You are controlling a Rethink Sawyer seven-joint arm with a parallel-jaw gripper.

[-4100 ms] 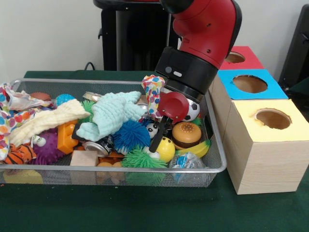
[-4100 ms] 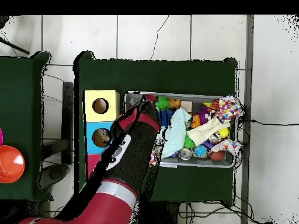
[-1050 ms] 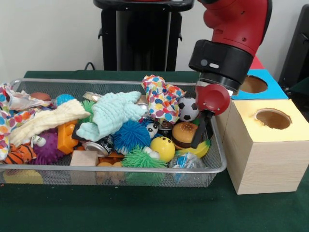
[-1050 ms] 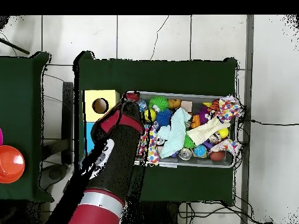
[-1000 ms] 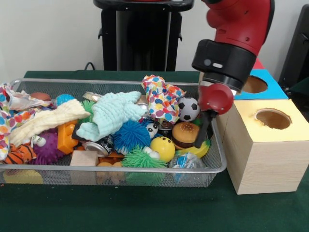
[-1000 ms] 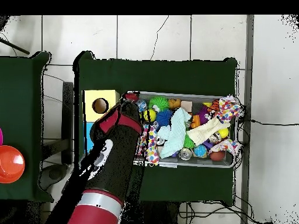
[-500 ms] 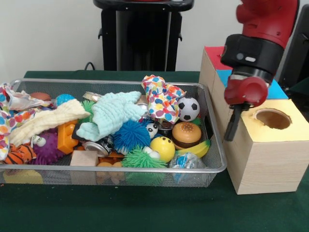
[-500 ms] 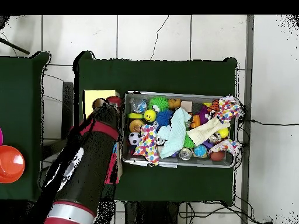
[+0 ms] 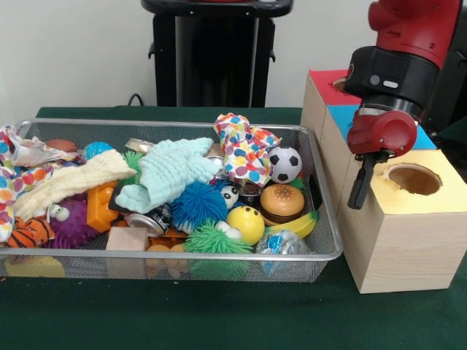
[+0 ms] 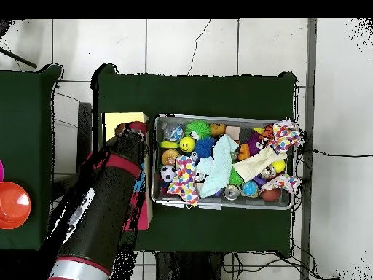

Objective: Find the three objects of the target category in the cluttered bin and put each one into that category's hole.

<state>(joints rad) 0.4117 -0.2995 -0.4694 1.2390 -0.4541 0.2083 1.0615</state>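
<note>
Overhead view: green-clothed table [image 10: 218, 95] on white tiled floor [image 10: 189, 44]; jaws' state over yellow box [image 9: 408, 219] unclear.

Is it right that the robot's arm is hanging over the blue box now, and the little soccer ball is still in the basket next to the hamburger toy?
Not quite. The gripper hangs over the yellow box, beside its hole, not the blue box; the front view shows it. The soccer ball is indeed in the basket, next to the hamburger toy.
</note>
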